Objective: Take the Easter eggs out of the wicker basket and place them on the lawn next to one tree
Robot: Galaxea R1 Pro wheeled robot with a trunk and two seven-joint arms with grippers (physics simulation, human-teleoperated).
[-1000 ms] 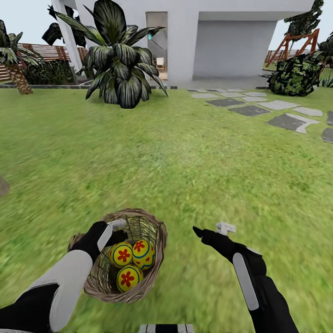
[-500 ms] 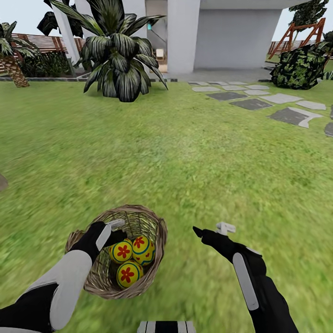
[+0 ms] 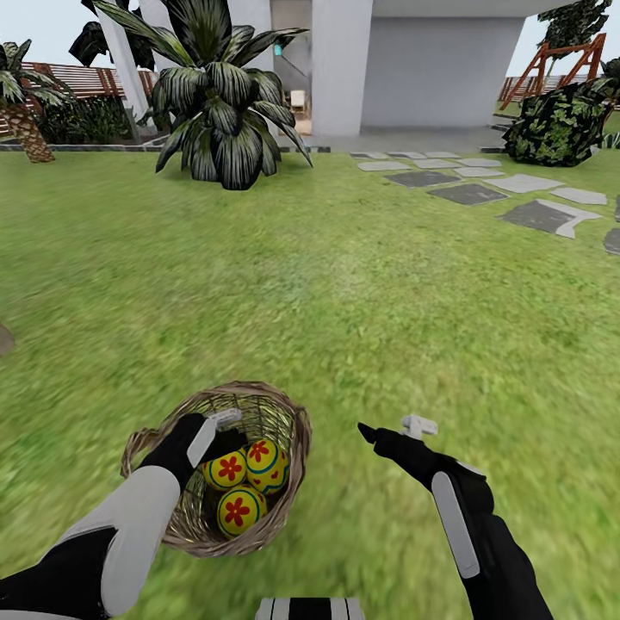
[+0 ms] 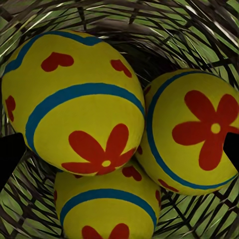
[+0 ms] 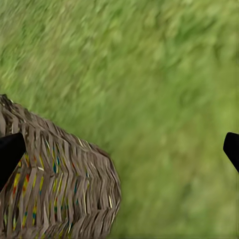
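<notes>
The left gripper (image 3: 220, 430) reaches down into the wicker basket (image 3: 288, 482), right above the eggs. In the left wrist view its two dark fingertips (image 4: 10, 154) sit far apart at the two sides, with nothing between them but the eggs below. So it is spread wide and holds nothing yet.

Just under it lie the three Easter eggs (image 3: 244, 480), all touching each other. The biggest one in the left wrist view (image 4: 74, 99) is closest to the fingers, another egg (image 4: 199, 129) leans on it, and the third egg (image 4: 107, 206) pokes out from under both.

The right gripper (image 3: 396, 428) hangs over the lawn (image 3: 362, 284), a little way to the side of the basket. Its fingers are spread too, and it is empty. In the right wrist view the basket's woven wall (image 5: 59, 184) is beside it, with grass all around.

So the job has hardly begun. No egg is out. All three must be lifted and carried to one tree.

Some things are hard to see. The bottom egg is partly cut off at the picture's edge. No tall tree with a smooth trunk can be made out from here. Far past the basket there is a leafy plant (image 3: 220, 103), a small palm (image 3: 21, 112) and a white house (image 3: 413, 60).
</notes>
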